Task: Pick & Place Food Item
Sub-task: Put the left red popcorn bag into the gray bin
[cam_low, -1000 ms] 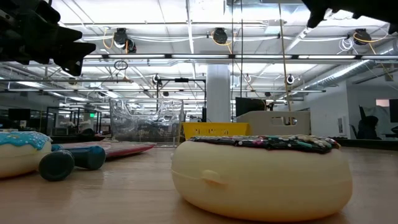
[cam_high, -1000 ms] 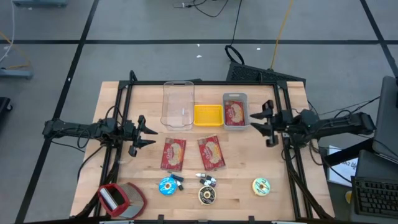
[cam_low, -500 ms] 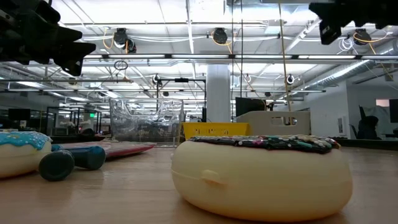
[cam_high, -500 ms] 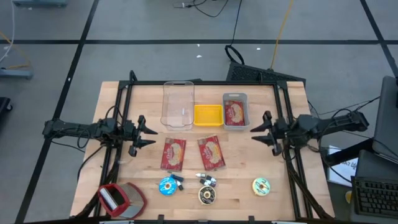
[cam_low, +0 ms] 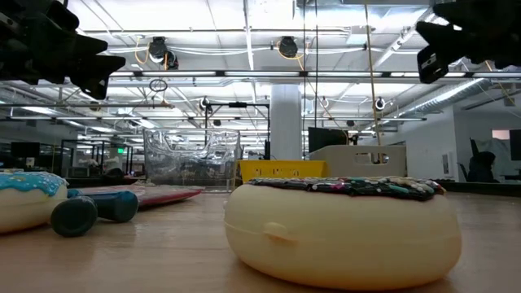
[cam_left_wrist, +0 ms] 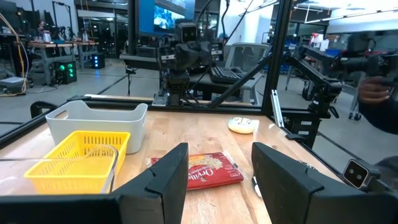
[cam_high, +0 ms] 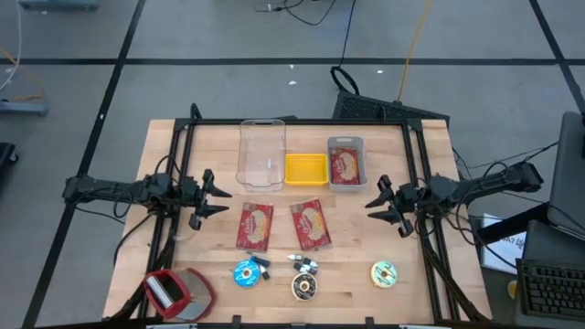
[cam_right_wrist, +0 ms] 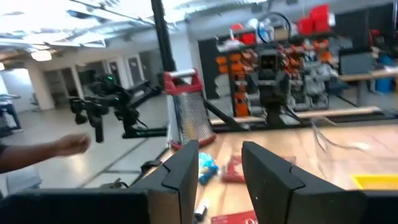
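Two red snack packets [cam_high: 255,226] [cam_high: 309,224] lie flat mid-table, and a third [cam_high: 345,165] lies in the grey bin [cam_high: 346,143]. Along the near edge sit a blue donut [cam_high: 246,272], a dark donut [cam_high: 304,287] and a yellow donut [cam_high: 383,272]. My left gripper [cam_high: 217,196] hovers open at the table's left, pointing level toward the packets [cam_left_wrist: 205,171]. At the table's right my right gripper [cam_high: 379,205] hovers open, clear of everything; nothing is between its fingers [cam_right_wrist: 221,162].
A clear tub [cam_high: 261,153] and a yellow basket [cam_high: 305,169] stand at the back beside the grey bin. Several small dark-and-white items lie by the donuts. A red-and-grey grater [cam_high: 178,292] sits near left. Bare wood lies right of the packets.
My right gripper has gone down and toward the table's near edge, drawing away from the grey bin, and has rolled a little. The left arm and all the objects have kept still.
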Robot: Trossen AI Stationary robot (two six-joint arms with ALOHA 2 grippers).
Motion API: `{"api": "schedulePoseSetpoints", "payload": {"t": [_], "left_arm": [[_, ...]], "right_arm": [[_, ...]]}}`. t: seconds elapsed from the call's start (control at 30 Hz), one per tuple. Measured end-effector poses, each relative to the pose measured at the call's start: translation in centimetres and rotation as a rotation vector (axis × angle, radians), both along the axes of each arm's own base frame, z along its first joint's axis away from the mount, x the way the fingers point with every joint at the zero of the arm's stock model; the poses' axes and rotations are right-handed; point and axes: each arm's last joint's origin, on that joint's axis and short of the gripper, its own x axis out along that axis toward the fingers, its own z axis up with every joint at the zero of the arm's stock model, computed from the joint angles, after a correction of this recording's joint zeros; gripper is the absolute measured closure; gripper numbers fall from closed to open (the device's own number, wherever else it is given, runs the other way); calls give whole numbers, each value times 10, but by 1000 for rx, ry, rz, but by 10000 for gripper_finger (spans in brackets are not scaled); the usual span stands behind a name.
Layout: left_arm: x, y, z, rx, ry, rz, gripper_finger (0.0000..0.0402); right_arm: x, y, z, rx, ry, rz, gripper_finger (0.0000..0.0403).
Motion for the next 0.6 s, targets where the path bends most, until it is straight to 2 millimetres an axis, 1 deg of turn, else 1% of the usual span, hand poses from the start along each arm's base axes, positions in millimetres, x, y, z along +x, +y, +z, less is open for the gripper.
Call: {"api": "schedulePoseSetpoints", "payload": {"t": [0.07, 0.1, 0.2, 0.37, 0.5, 0.6], "left_arm": [[0, 0, 0, 0, 0, 0, 222], [0, 0, 0, 0, 0, 0, 222], [0, 0, 0, 0, 0, 0, 222], [0, 0, 2, 1, -23, 2, 222], [-1, 0, 9, -73, -84, -4, 222], [-2, 0, 16, -160, -142, -17, 222]], "right_arm": [[-1, 0, -4, -8, -27, -3, 292], [-2, 0, -1, -14, -67, -9, 293], [-2, -1, 1, -50, -100, -21, 293], [-2, -1, -2, -82, -82, -27, 293], [0, -1, -8, -81, -12, -27, 294], [1, -2, -13, -82, 41, -66, 297]]}}
